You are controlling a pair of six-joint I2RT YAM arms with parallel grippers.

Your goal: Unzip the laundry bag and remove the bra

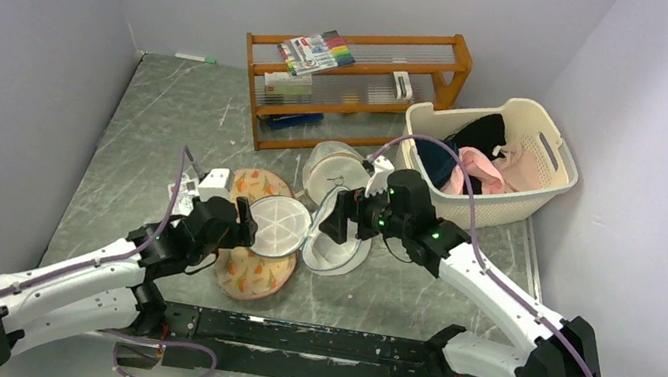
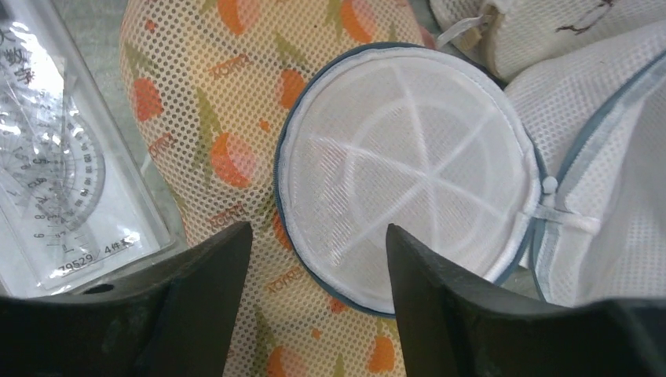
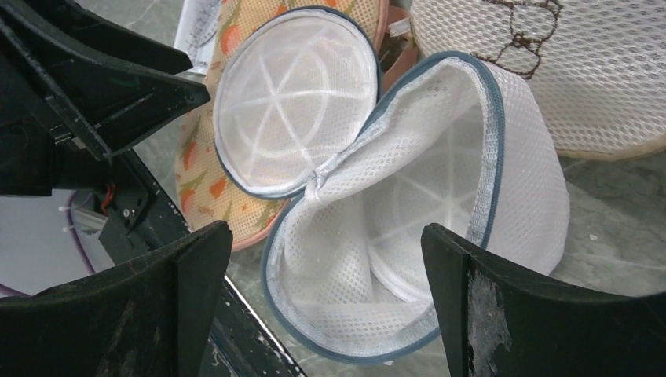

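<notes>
Left gripper (image 2: 316, 229) agape, empty | right gripper (image 3: 326, 229) agape, empty | laundry bag (image 3: 440, 236) lid overlaps peach pouch (image 2: 196, 102)

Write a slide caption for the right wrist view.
Open right gripper frames the unzipped laundry bag, its lid folded back over the peach floral pouch.

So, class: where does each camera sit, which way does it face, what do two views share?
Top external: above, behind the arm bases, facing down at the grey table; left pincer, right pincer show.
Left wrist: on the left arm, facing the round white mesh laundry bag, its lid; left pincer shows.
Right wrist: on the right arm, facing the bag's open body; right pincer shows.
Wrist views share the bag and peach floral mesh pouch.
</notes>
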